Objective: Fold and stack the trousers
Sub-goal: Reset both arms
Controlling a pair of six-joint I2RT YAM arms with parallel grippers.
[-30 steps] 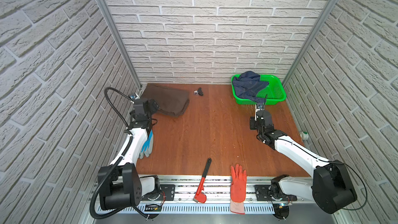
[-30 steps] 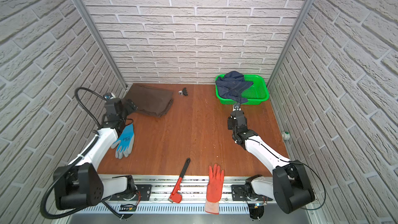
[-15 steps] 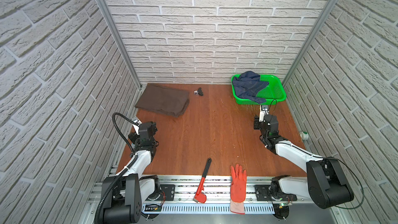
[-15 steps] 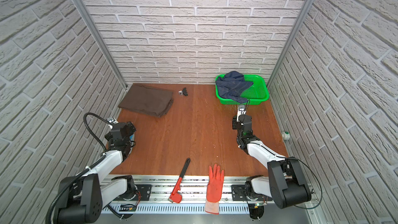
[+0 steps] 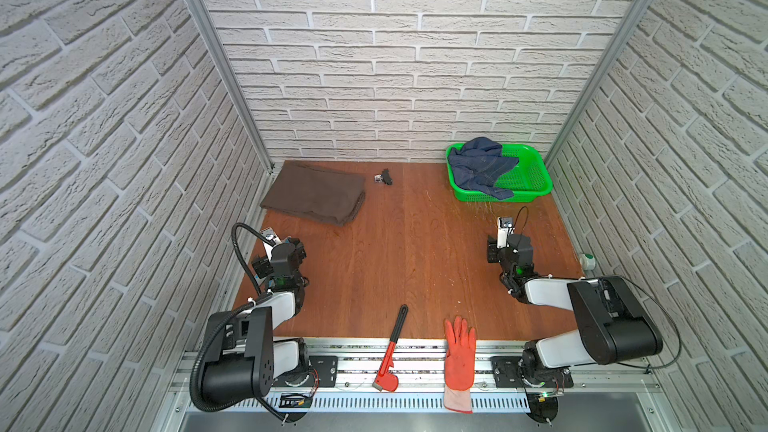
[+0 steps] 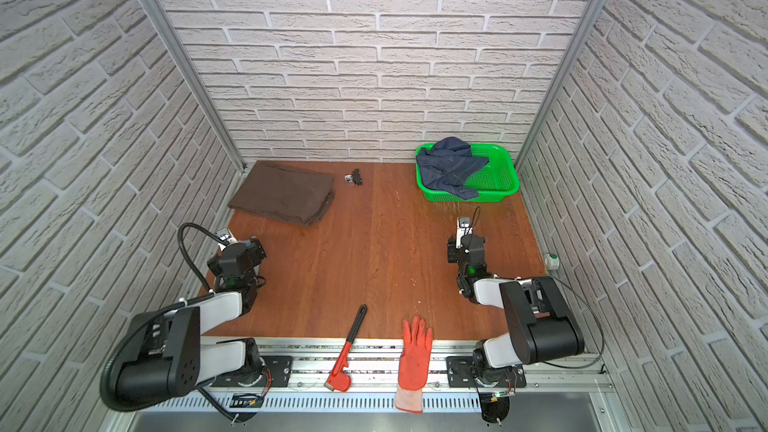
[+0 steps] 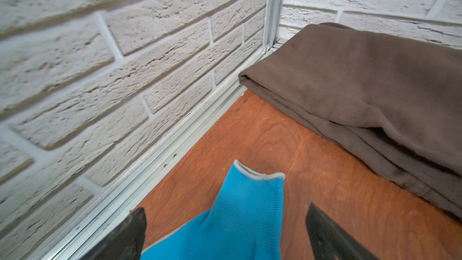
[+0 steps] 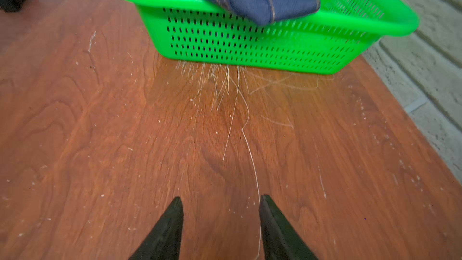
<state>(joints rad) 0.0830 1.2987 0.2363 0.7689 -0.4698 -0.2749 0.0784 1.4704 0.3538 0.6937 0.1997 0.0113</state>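
Lying folded on table [image 5: 415, 263]: trousers [image 5: 314, 197] (plain brown).

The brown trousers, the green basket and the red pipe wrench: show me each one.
brown trousers [image 5: 316, 193], in a top view, middle of the folded top layer
green basket [image 5: 528, 194], in a top view, its near wall
red pipe wrench [image 5: 391, 351], in a top view, mid-handle

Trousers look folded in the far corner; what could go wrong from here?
The open left gripper hangs over the blue glove and might snag it. The jeans drape over the green basket's rim; pulling them could drag the basket. The trousers' layers splay at one edge, so a stack might slide.
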